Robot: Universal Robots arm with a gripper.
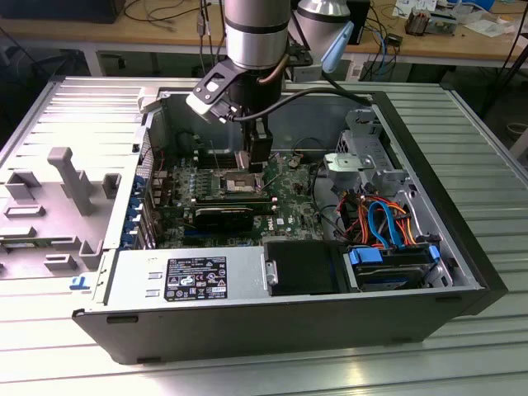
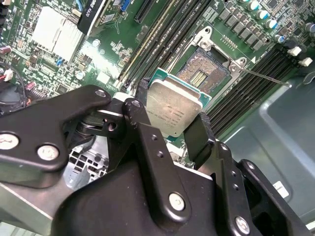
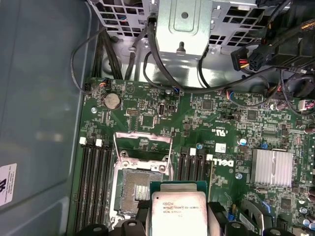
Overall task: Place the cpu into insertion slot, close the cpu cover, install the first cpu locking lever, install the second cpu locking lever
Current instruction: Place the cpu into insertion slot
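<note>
Robot arm reached down into an open computer case (image 1: pixel 247 330) lying on a ribbed metal tabletop (image 1: pixel 470 124). Its black claw (image 2: pixel 168 118) was clenched on the cpu (image 2: pixel 174 105), pinching the silver chip by two opposite edges and holding it face up above the green board (image 3: pixel 216 113). In both wrist views the chip hung apart from the board, overlapping one edge of the insertion slot (image 3: pixel 134 192) rather than centred over it. The slot lay bare between banks of black memory slots, with the cpu cover (image 3: pixel 147 137) tipped up at its far edge. The first step, placing the chip, looked to be in hand. Seating it appeared to call for squaring the chip with the slot's rim and lowering it level.
</note>
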